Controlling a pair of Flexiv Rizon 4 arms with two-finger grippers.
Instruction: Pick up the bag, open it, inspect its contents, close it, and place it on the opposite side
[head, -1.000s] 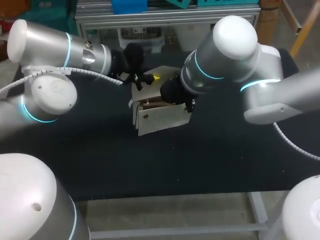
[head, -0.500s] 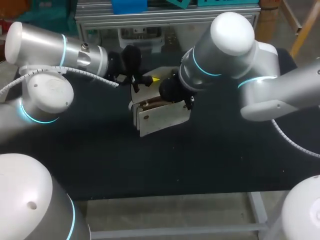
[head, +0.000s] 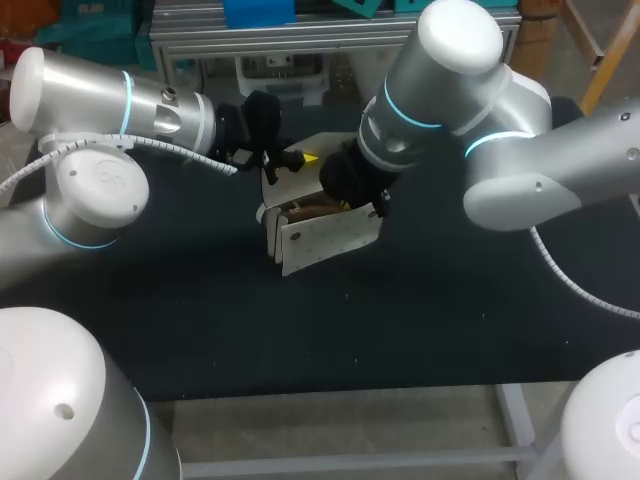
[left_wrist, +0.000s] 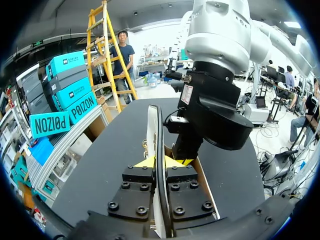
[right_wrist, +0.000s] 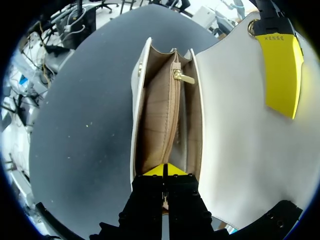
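Jaws, left wrist view: left gripper (left_wrist: 155, 164) clamped on raised flap (left_wrist: 151, 125). Right wrist view: right gripper (right_wrist: 165, 170) jaws together at end of open bag (right_wrist: 156, 120), interior exposed. Head view: bag stands mid-table (head: 300, 330). Judged inspection step; next, open right gripper inside bag to spread it wider.

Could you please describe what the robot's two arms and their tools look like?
Both the left arm and the right arm are smooth silver-white tubes with rounded joints, glowing cyan rings and a white ribbed cable alongside. The left tool and right tool are black blocks with bolt heads, ending in yellow tips.
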